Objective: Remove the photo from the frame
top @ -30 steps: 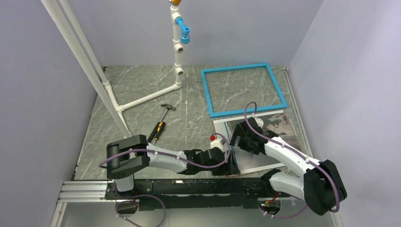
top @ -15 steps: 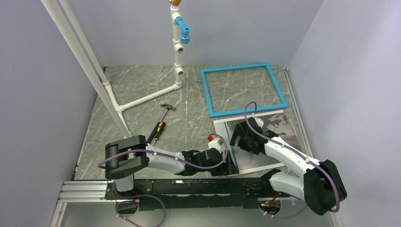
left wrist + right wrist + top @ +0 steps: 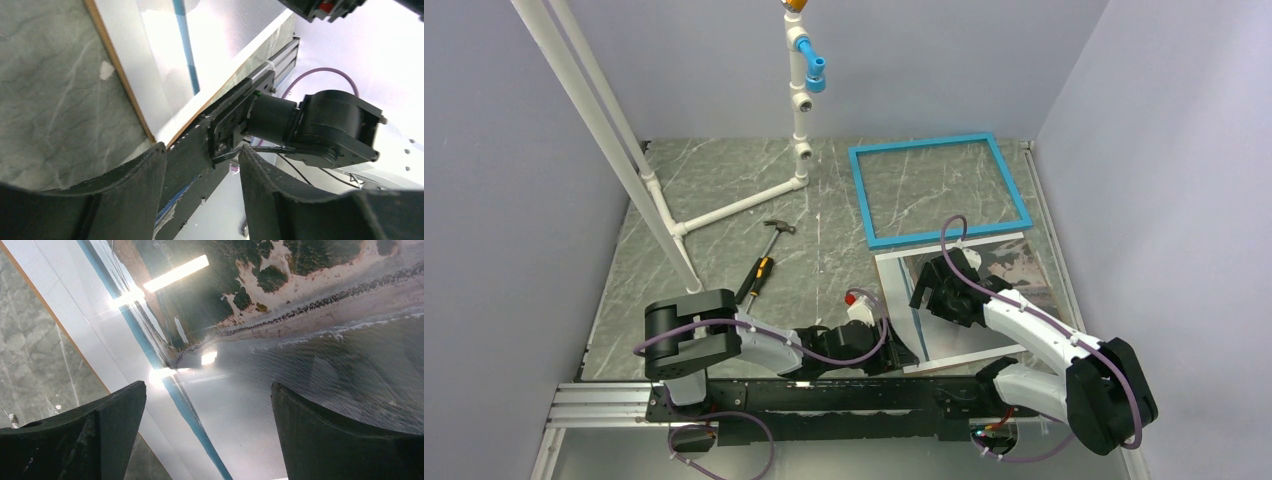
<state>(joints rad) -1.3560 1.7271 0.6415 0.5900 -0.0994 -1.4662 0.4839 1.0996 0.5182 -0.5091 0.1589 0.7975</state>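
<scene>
The photo (image 3: 1014, 265) lies flat, picture up, at the near right corner of the table (image 3: 824, 265). It is already out of the frame (image 3: 860, 198), which rests just beside its far edge with the table showing through. A brown edge shows under the white border (probably the backing board).

The right gripper (image 3: 206, 390) hovers over the photo's left part, fingers spread wide and grasping nothing, probably to steady the sheet. The left gripper (image 3: 201, 150) sits low at the photo's near left corner, fingers apart and empty, seemingly placed to catch that edge.

The base rail (image 3: 604, 405) crowds this corner. The hammer (image 3: 762, 262) and pipe stand (image 3: 798, 110) lie well apart to the left.
</scene>
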